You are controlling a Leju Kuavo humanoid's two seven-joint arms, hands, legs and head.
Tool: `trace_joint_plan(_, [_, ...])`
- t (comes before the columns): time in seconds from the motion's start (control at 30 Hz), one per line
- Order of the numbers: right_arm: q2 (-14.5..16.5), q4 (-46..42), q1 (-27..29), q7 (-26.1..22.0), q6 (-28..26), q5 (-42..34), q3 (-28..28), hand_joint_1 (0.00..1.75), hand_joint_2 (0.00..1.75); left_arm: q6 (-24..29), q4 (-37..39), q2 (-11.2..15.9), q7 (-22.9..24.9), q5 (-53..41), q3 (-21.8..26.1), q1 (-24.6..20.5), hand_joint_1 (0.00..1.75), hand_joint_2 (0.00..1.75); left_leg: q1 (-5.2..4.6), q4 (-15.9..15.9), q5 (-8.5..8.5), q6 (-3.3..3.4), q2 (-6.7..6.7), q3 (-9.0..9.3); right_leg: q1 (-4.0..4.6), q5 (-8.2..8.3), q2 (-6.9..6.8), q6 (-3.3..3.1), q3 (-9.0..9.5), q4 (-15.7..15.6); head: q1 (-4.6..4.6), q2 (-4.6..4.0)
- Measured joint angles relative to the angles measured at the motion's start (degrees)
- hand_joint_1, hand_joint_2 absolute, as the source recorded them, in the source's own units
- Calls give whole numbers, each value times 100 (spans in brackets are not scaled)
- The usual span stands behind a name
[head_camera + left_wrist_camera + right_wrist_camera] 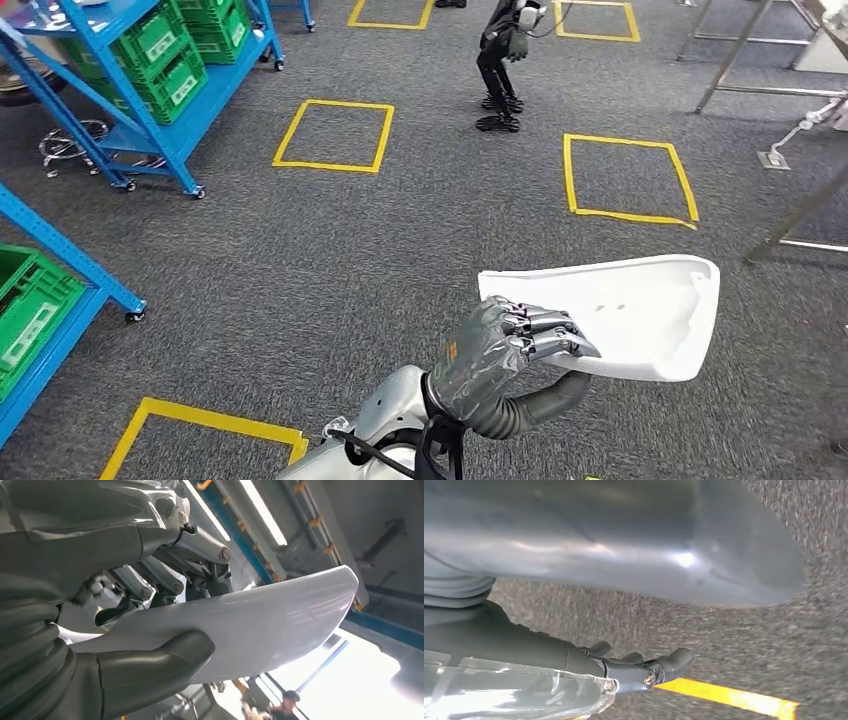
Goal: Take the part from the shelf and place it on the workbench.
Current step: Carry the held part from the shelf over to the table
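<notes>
The part (pixel 640 310) is a white curved plastic shell, held out over the grey carpet in the lower right of the head view. My left hand (pixel 510 350) grips its near edge, fingers over the top and thumb underneath. The left wrist view shows the same hold on the part (pixel 280 615), with the thumb (pixel 155 665) pressed under the shell. My right hand (pixel 624 667) hangs low over the floor with its fingers loosely extended and nothing in them. Above it in the right wrist view is the hand's own dark grey thumb.
Blue shelves (pixel 150 110) with green crates (pixel 165 50) stand at the left, and another crate (pixel 30 310) sits nearer. Yellow taped squares (pixel 335 135) mark the carpet. A dark humanoid robot (pixel 500 60) stands far ahead. Metal table legs (pixel 790 220) rise at the right.
</notes>
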Motion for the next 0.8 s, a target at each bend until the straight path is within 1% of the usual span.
trace_joint_plan(0.03, [-5, 0, 12, 9, 3, 5, 0, 0, 0, 1, 15, 3, 1, -3, -2, 3, 175, 175, 14, 5, -10, -19, 97, -2, -25, -31, -23, 40, -63, 170, -2, 0])
trace_joint_plan(0.07, [-8, 0, 25, 14, 4, 8, 0, 0, 0, 1, 26, 2, 1, -7, -4, 4, 175, 175, 39, 18, -29, -52, 185, 1, -57, 39, -49, 83, -6, 106, -1, 0])
trace_joint_plan(0.1, [-8, 0, 35, 16, 4, 9, 0, 0, 0, 1, 31, 2, 1, -9, -4, 3, 175, 175, 73, 50, -60, -103, 262, 7, -98, 187, -101, 132, 170, -185, -2, 0])
trace_joint_plan(0.13, [-2, 0, 37, 16, 4, 9, 0, 0, 0, 1, 33, 1, 1, -9, -4, 1, 175, 175, 98, 111, -109, -175, 331, 3, -150, 337, -234, 202, 399, -593, 5, 0])
trace_joint_plan(0.17, [12, 0, 28, 17, 4, 10, 0, 0, 0, 1, 34, -1, 1, -9, -3, -5, 175, 175, 106, 203, -182, -252, 391, -31, -190, 451, -371, 238, 578, -923, 18, 0])
trace_joint_plan(0.2, [28, 0, 15, 18, 5, 10, -1, 0, 0, 1, 35, -2, 1, -9, -3, -11, 175, 175, 105, 287, -252, -313, 438, -65, -212, 503, -467, 221, 684, -1122, 10, 0])
trace_joint_plan(0.23, [42, 0, 5, 20, 7, 9, -1, 0, 0, 0, 38, -4, 2, -10, -4, -16, 175, 175, 95, 356, -309, -358, 477, -94, -217, 501, -526, 177, 709, -1184, -4, 0])
trace_joint_plan(0.27, [50, 0, -3, 21, 9, 5, -2, 0, 0, -2, 40, -6, 4, -11, -6, -21, 175, 175, 93, 392, -347, -379, 509, -109, -200, 485, -478, 97, 674, -1135, -27, 0])
trace_joint_plan(0.3, [49, 0, -5, 22, 9, -3, -3, 0, 0, -4, 44, -9, 6, -11, -8, -22, 175, 175, 109, 397, -360, -391, 545, -96, -183, 471, -402, 31, 648, -1103, -58, 0])
trace_joint_plan(0.33, [41, 0, -1, 24, 8, -15, -5, 0, 0, -12, 48, -13, 10, -12, -10, -25, 175, 175, 131, 417, -397, -407, 530, -89, -168, 472, -343, -10, 632, -1096, -71, 0])
trace_joint_plan(0.37, [30, 0, -2, 25, 4, -32, -11, 0, 0, -22, 51, -18, 13, -12, -12, -30, 175, 175, 153, 505, -489, -414, 440, -119, -150, 479, -276, -50, 618, -1096, -79, 0])
trace_joint_plan(0.4, [17, 0, -2, 25, -2, -49, -19, 0, 0, -37, 54, -23, 15, -13, -17, -38, 175, 175, 169, 714, -647, -415, 305, -211, -129, 492, -214, -88, 606, -1100, -88, 0])
trace_joint_plan(0.43, [5, 0, -5, 24, -7, -61, -27, 0, 0, -58, 54, -27, 17, -16, -25, -43, 175, 175, 173, 1046, -852, -402, 139, -366, -103, 506, -155, -123, 590, -1108, -98, 0])
trace_joint_plan(0.47, [-1, 0, -12, 21, -11, -71, -33, 0, 0, -84, 54, -29, 19, -25, -35, -46, 175, 175, 163, 1464, -1058, -374, 10, -573, -73, 521, -86, -148, 572, -1113, -103, 0])
trace_joint_plan(0.5, [0, 0, -18, 18, -14, -77, -38, 0, 0, -111, 55, -26, 23, -39, -50, -44, 175, 175, 142, 1852, -1202, -337, -59, -775, -41, 534, -12, -170, 553, -1114, -106, 0])
trace_joint_plan(0.53, [4, 0, -22, 16, -15, -81, -43, 0, 0, -134, 55, -21, 27, -57, -68, -40, 175, 175, 110, 2085, -1239, -287, -92, -911, -11, 544, 67, -189, 538, -1114, -107, 0])
trace_joint_plan(0.57, [9, 0, -22, 16, -19, -88, -50, 0, 0, -152, 56, -16, 31, -75, -86, -38, 175, 175, 69, 2101, -1162, -226, -119, -943, 13, 555, 151, -205, 529, -1114, -105, 0])
trace_joint_plan(0.6, [16, 0, -18, 16, -26, -95, -62, 0, 0, -168, 55, -14, 33, -94, -103, -38, 175, 175, 22, 1888, -988, -160, -156, -858, 28, 565, 233, -219, 526, -1114, -104, 0])
trace_joint_plan(0.63, [25, 0, -14, 16, -36, -101, -76, 0, 0, -184, 52, -17, 34, -108, -113, -40, 175, 175, -28, 1512, -764, -90, -233, -684, 33, 577, 310, -229, 526, -1115, -104, 0])
trace_joint_plan(0.67, [39, 0, -12, 16, -48, -106, -91, 0, 0, -198, 45, -21, 36, -120, -118, -44, 175, 175, -69, 1105, -580, -28, -360, -491, 36, 590, 377, -232, 524, -1115, -103, 0])
trace_joint_plan(0.7, [61, 0, -10, 16, -61, -110, -107, 0, 0, -212, 35, -25, 37, -132, -120, -49, 175, 175, -98, 790, -452, 12, -449, -342, 37, 608, 441, -224, 519, -1118, -107, 0])
trace_joint_plan(0.73, [81, 0, -6, 16, -73, -114, -120, 0, 0, -224, 25, -29, 38, -138, -121, -54, 175, 175, -120, 601, -391, 33, -507, -255, 36, 628, 498, -204, 509, -1124, -112, 0])
trace_joint_plan(0.77, [98, 0, 3, 16, -83, -121, -132, 0, 0, -234, 17, -33, 39, -144, -125, -57, 175, 175, -131, 534, -381, 37, -512, -228, 35, 651, 550, -175, 501, -1139, -117, 0])
trace_joint_plan(0.8, [108, 0, 18, 17, -90, -131, -145, 0, 0, -245, 12, -40, 38, -150, -129, -61, 175, 175, -136, 514, -355, 34, -446, -222, 34, 679, 608, -136, 494, -1164, -126, 0])
